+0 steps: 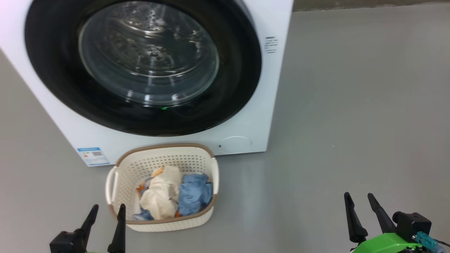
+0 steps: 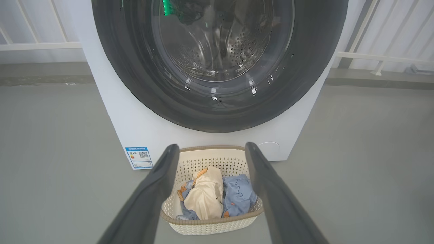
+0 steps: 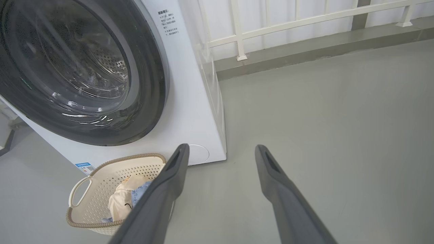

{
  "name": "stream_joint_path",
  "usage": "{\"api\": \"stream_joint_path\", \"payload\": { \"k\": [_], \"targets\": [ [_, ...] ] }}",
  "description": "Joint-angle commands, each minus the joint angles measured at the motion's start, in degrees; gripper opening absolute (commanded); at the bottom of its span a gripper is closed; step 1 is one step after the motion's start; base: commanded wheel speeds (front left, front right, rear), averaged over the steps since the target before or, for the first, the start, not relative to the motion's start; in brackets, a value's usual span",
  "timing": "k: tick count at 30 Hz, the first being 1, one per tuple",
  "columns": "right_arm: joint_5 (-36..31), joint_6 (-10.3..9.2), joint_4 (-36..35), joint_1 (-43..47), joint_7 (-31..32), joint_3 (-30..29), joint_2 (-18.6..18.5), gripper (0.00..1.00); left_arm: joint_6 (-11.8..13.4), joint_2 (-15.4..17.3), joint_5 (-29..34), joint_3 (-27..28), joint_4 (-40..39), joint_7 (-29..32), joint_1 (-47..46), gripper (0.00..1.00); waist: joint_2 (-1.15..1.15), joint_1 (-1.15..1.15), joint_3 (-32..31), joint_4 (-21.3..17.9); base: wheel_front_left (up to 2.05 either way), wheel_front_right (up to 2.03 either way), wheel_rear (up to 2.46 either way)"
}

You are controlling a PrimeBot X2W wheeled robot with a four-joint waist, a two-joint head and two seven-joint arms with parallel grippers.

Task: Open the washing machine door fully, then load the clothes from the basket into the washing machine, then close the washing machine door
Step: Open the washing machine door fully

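Note:
The white washing machine point(image 1: 246, 119) stands on the floor with its round black-rimmed door point(image 1: 56, 70) shut flat against the front; the steel drum shows through the glass. In front of it sits the cream basket point(image 1: 123, 165) holding the clothes point(image 1: 165, 193), a cream garment and light blue ones with orange patches. My left gripper point(image 1: 107, 211) is open at the basket's near left corner, empty. In the left wrist view the left gripper point(image 2: 212, 147) frames the basket point(image 2: 210, 162) and clothes point(image 2: 206, 196). My right gripper point(image 1: 358, 198) stands open and empty over bare floor to the right.
Grey floor point(image 1: 351, 105) spreads to the right of the machine. A white railing point(image 3: 288, 23) and a low kerb run behind it. A blue label sticker point(image 1: 92, 155) marks the machine's lower left corner.

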Motion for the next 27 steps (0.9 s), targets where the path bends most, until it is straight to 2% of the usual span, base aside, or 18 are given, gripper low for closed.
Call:
{"api": "stream_joint_path", "payload": {
  "k": [1,12,22,23,24,25,27],
  "targets": [
    [-0.1,0.09,-1.5,-2.2,-0.7,1.7,-0.5,1.0,-0.1,1.1,-0.4,1.8,-1.4,-0.8,-2.5,1.0,0.0,0.0,0.0,0.0,1.23,1.23,-2.46],
    [-0.1,0.09,-1.5,-2.4,-0.7,1.7,-0.5,1.0,-0.1,1.2,-3.5,1.3,-3.1,-0.8,-2.3,1.0,0.0,0.0,0.3,-0.3,1.07,0.97,-2.04],
    [1.0,0.09,-1.6,-2.9,-0.7,2.2,-0.5,1.0,-0.1,0.9,-3.9,0.9,-2.8,-0.8,-2.5,1.0,0.0,0.0,0.7,-0.1,0.25,0.25,-0.5],
    [1.6,0.09,-1.6,-2.9,-0.7,2.5,-0.5,0.64,-0.1,0.9,-4.0,0.8,-2.8,-0.8,-2.4,1.0,0.0,0.0,0.7,0.0,0.0,0.0,0.0],
    [2.1,0.09,-1.7,-3.0,-0.7,2.8,-0.5,0.43,-0.1,0.8,-4.1,0.7,-2.8,-0.8,-2.4,1.0,0.0,0.0,0.7,0.1,0.0,0.0,0.0],
    [2.7,0.09,-1.7,-3.2,-0.7,3.1,-0.5,0.0,-0.1,0.8,-4.2,0.6,-2.8,-0.8,-2.3,1.0,0.0,0.0,0.7,0.1,0.0,0.0,0.0],
    [5.0,0.09,-2.1,-3.9,-0.7,3.5,-0.5,0.0,-0.1,0.7,-4.4,0.4,-3.0,-0.8,-2.2,1.0,0.0,0.0,0.8,0.2,0.0,0.0,0.0]
  ]
}}
